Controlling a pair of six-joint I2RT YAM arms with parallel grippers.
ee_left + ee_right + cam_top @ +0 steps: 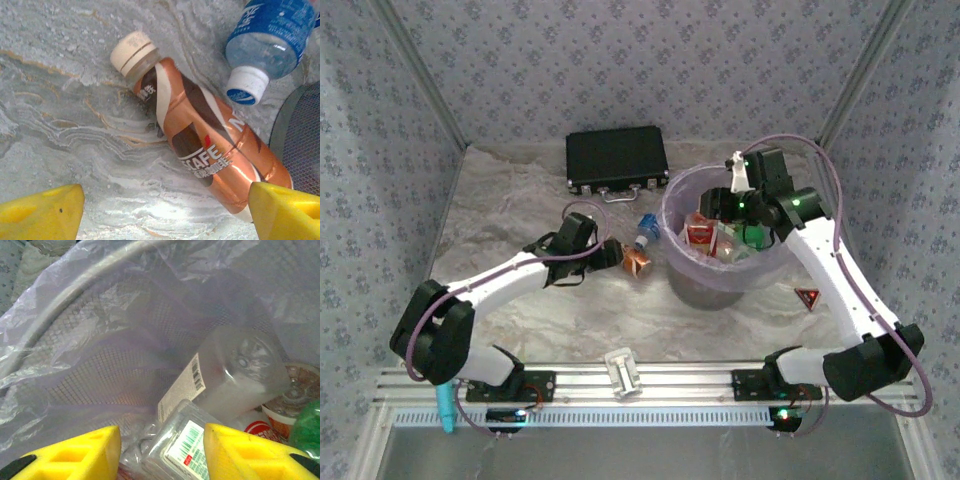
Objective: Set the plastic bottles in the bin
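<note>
Most of the plastic bottles [720, 238] are already in the bin [705, 290], the round grey bucket with the lavender bag that stands on the right half of the bench [520, 200]. From the top view I can count several of them there, with red, white and green colours, lying one over another. In the right wrist view a clear bottle [235, 375] with a barcode label leans against the mesh wall of the bin [125, 340]. Two bottles are left outside. A copper coffee bottle [210, 145] with a cream cap lies on its side on the bench, just beside the bin. A blue-labelled water bottle [267, 45] lies near it, a little farther back. The left pincer [165, 215] is low over the coffee bottle, its yellow fingers [40, 212] wide apart, one on each side of the lower end of the bottle, not clamped on it yet. The right pincer [162, 455] hangs above the inside of the bin with its fingers apart and nothing between them. I judge the task is near its end: the coffee bottle is next, then the blue one. The black case [617, 160] behind the bin is not part of it.
</note>
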